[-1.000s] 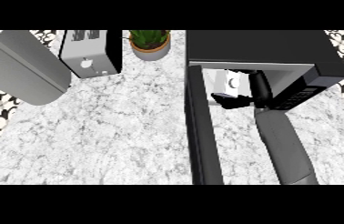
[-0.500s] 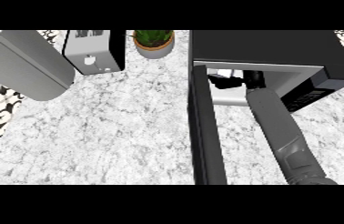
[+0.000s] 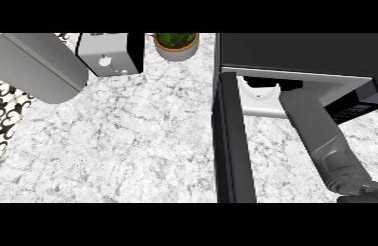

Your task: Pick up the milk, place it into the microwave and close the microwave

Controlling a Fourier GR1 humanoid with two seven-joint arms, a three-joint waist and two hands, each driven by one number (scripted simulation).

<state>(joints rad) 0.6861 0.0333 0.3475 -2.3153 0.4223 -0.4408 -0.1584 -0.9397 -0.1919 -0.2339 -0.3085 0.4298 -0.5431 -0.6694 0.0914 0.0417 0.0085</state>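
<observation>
The white milk carton [image 3: 258, 96] stands just inside the mouth of the black microwave [image 3: 295, 52], at the left of its cavity. The microwave's door [image 3: 229, 150] is swung open and shows edge-on as a dark slab running toward me. My right forearm [image 3: 317, 130] reaches from the lower right into the cavity, beside the carton's right side. The right hand is hidden under the microwave's top, so I cannot see whether it touches the milk. A grey, rounded object stands in the upper left corner; my left arm is outside the view.
A silver toaster [image 3: 111, 52] and a potted plant [image 3: 176, 42] stand at the back of the marble counter [image 3: 133, 150]. The microwave's control panel [image 3: 354, 107] shows right of my forearm. The open door walls off the counter's right part.
My right arm has pushed farther into the microwave, carrying the milk from the opening into the cavity. The black hand, seen on the carton before, has passed out of sight.
</observation>
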